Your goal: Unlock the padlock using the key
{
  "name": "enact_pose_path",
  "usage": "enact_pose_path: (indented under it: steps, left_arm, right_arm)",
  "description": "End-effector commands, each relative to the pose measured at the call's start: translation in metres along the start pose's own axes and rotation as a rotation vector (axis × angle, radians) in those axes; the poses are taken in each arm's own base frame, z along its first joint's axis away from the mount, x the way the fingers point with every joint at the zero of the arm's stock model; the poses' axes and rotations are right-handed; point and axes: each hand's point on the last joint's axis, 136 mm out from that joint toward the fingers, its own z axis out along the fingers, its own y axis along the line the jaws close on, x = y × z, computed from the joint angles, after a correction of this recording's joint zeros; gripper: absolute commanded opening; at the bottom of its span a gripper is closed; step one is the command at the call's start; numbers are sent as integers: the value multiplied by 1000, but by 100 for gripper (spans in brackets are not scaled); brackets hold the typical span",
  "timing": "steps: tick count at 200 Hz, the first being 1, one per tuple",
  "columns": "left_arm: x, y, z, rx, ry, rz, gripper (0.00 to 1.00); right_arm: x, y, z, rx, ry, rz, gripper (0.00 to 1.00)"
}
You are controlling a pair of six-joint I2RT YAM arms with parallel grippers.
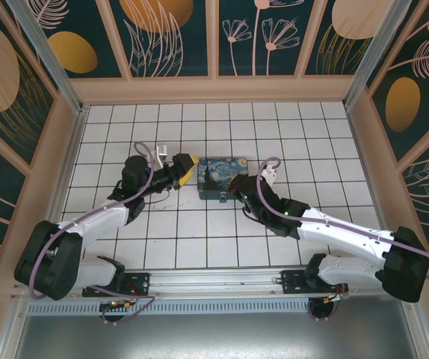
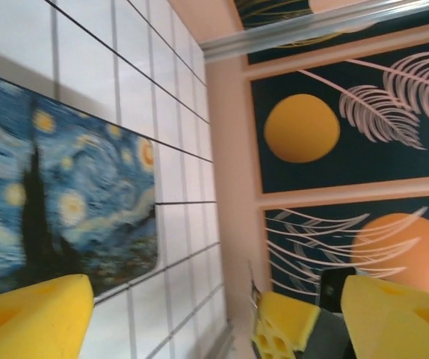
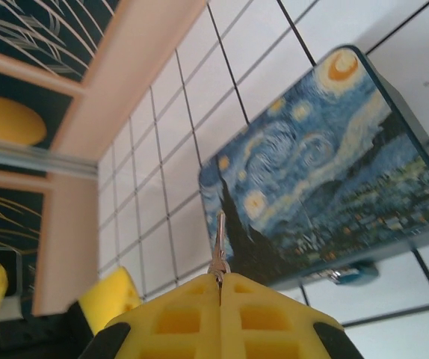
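- Clamped on key (image 3: 218, 241) w/ R gripper (image 3: 220, 290), shaft fwd over tin box (image 3: 326, 172).
- Right of key tip: padlock (image 3: 353, 274), at box's near edge; nearer R arm.
- Spread apart on L gripper (image 2: 214, 321), beside box.

White tiled floor (image 1: 199, 247) is sitting inside wood-framed walls (image 1: 214, 88), teal panels (image 1: 192, 52) showing leaf + orange-circle art.
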Motion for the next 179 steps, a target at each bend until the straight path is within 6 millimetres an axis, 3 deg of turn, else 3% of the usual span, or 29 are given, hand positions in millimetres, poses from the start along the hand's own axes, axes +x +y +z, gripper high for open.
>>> enact_pose_path:
  steps: [1, 75, 179]
  left_arm:
    - [3, -23, 8, 111, -9, 3, 80]
    - [20, -37, 27, 179, 16, 8, 49]
    - [24, -35, 46, 184, 30, -3, 48]
  right_arm:
    - [-11, 13, 4, -58, -26, 96, 0]
    - [-14, 26, 28, -102, -14, 189, 0]
    - [-7, 48, 44, -155, 30, 202, 0]
